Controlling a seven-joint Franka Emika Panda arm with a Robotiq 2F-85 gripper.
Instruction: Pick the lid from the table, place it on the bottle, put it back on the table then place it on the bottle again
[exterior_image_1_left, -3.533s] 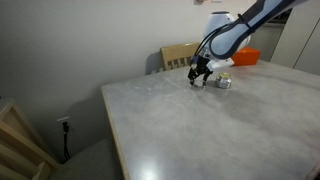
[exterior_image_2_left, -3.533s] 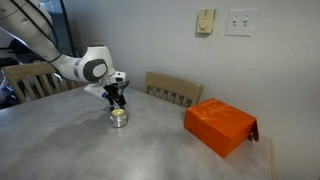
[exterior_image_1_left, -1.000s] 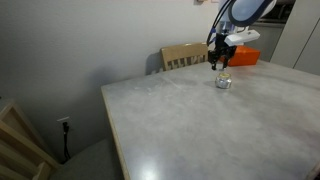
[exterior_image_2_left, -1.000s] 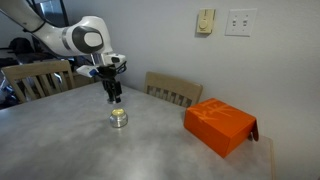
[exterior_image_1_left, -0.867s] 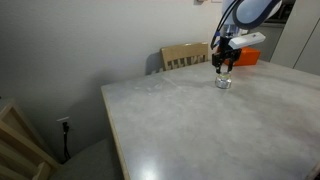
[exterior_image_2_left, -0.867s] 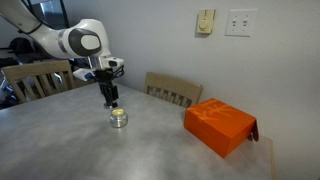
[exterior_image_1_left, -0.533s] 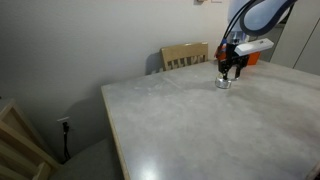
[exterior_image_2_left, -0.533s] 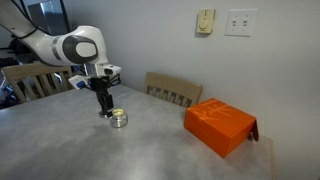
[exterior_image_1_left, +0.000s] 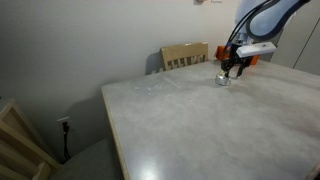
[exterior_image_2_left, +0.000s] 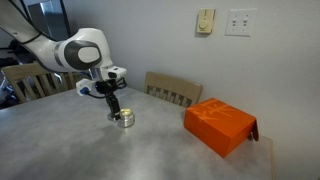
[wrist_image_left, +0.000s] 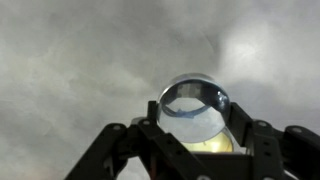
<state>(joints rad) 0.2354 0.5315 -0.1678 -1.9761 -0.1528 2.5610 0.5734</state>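
In the wrist view a round, silvery-clear lid (wrist_image_left: 195, 103) sits between my fingers, and my gripper (wrist_image_left: 196, 114) is shut on it, both pads touching its rim. In both exterior views the gripper (exterior_image_2_left: 113, 114) (exterior_image_1_left: 232, 73) hangs low over the pale grey table (exterior_image_2_left: 150, 150) (exterior_image_1_left: 190, 120), fingers pointing down. It is close beside the small silvery bottle (exterior_image_2_left: 126, 119) (exterior_image_1_left: 224, 81), which stands upright on the tabletop. The lid is too small to make out in the exterior views. Whether it touches the table I cannot tell.
An orange box (exterior_image_2_left: 220, 125) (exterior_image_1_left: 250, 57) lies on the table beyond the bottle. Wooden chairs (exterior_image_2_left: 172, 90) (exterior_image_1_left: 183, 56) stand at the table's far edge, another chair (exterior_image_2_left: 30, 80) behind the arm, and one (exterior_image_1_left: 20, 140) by the near corner.
The gripper has risen and shifted sideways, and now sits low beside the bottle. Its jaws have narrowed. The bottle has moved a little.
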